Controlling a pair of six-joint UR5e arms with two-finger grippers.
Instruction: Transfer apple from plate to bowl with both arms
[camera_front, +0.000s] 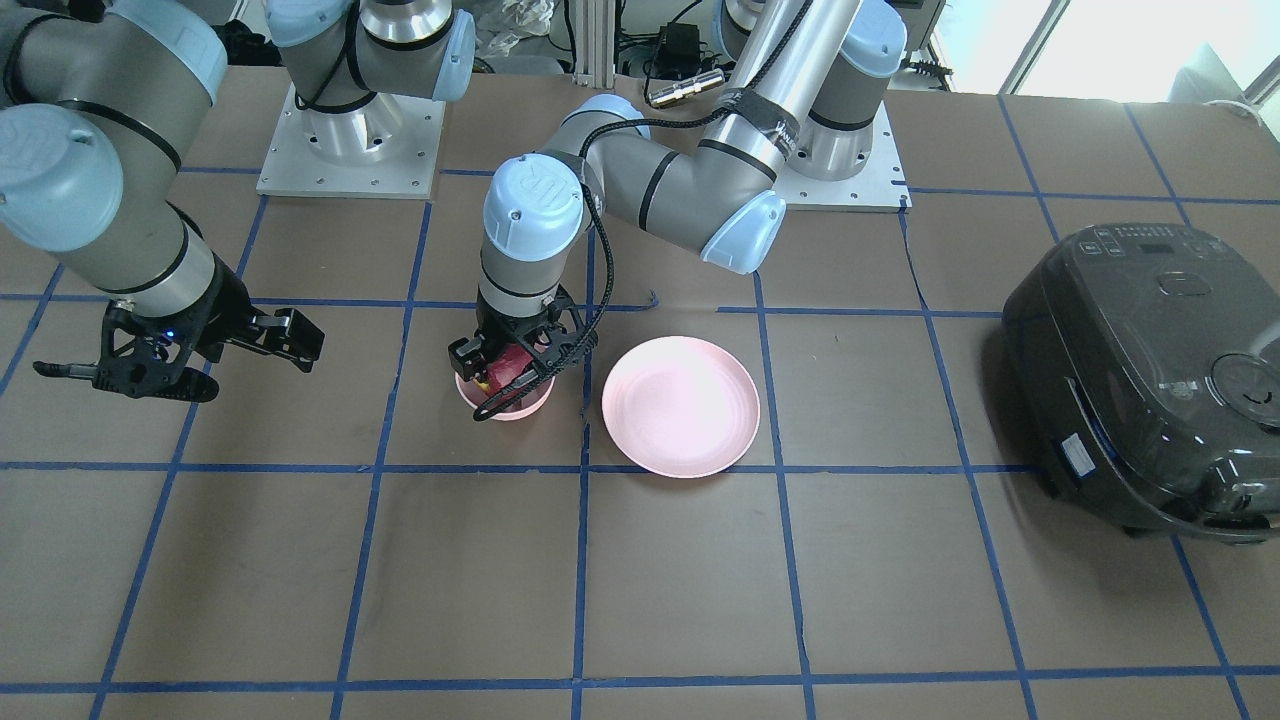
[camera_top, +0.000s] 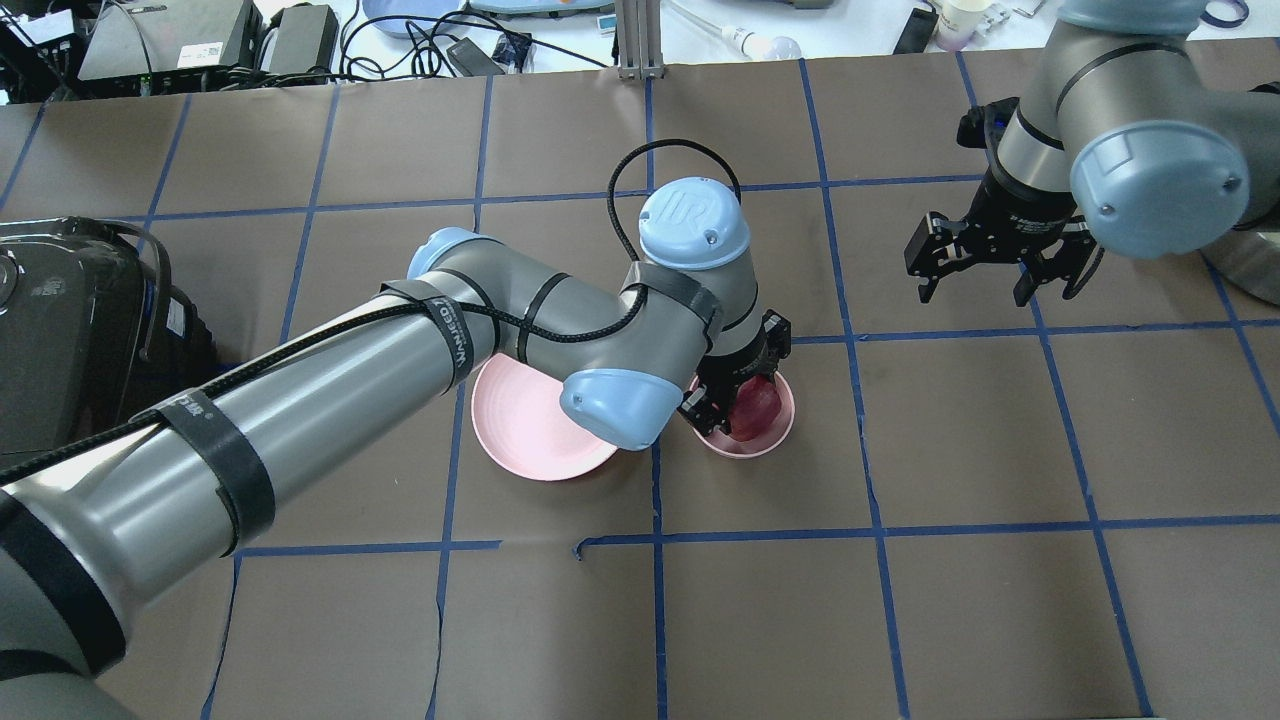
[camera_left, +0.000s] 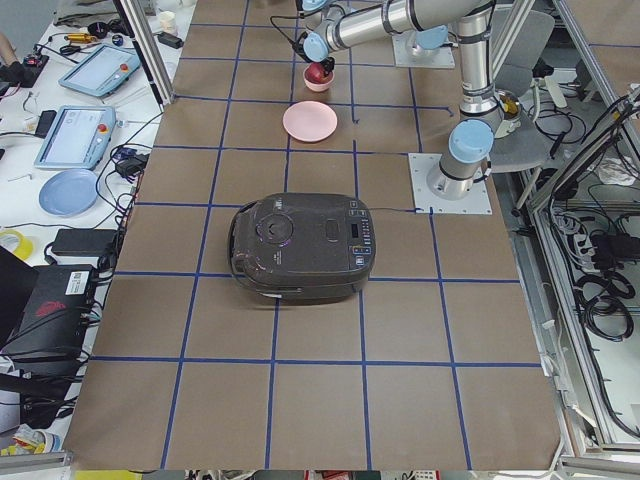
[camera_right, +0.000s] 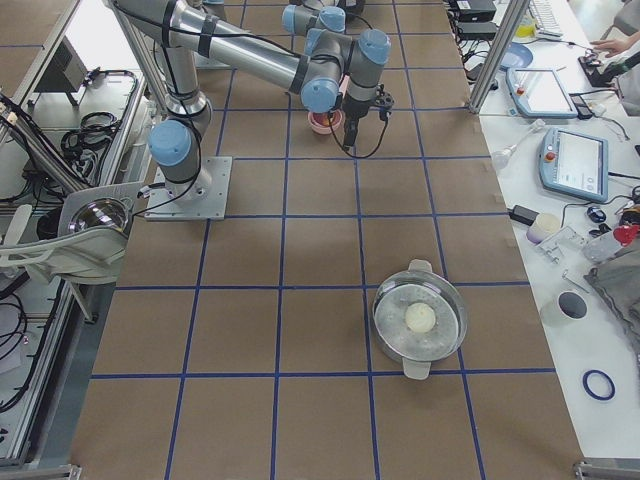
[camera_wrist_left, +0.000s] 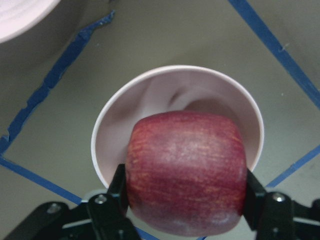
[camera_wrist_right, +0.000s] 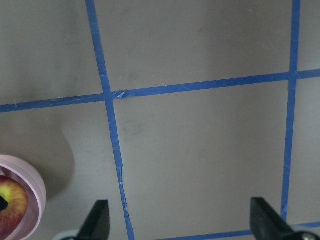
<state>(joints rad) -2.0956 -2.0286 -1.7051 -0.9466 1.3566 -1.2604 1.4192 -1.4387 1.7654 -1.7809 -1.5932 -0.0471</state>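
Note:
My left gripper (camera_wrist_left: 182, 207) is opening around the dark red apple (camera_wrist_left: 186, 167) right over the small pink bowl (camera_wrist_left: 125, 120), low at its rim. The same moment shows in the overhead view, with the apple (camera_top: 755, 406) inside the bowl's (camera_top: 778, 432) outline. The wide pink plate (camera_front: 680, 405) lies bare beside the bowl, partly under my left arm in the overhead view (camera_top: 520, 425). My right gripper (camera_top: 995, 275) is open and empty, off to the side above the table; its wrist view catches the bowl's edge (camera_wrist_right: 30, 187) and the apple (camera_wrist_right: 12, 202).
A black rice cooker (camera_front: 1150, 375) stands at the table's end on my left side. A steel pot with a glass lid (camera_right: 420, 318) stands toward the other end. Blue tape lines grid the brown table top (camera_front: 680, 590).

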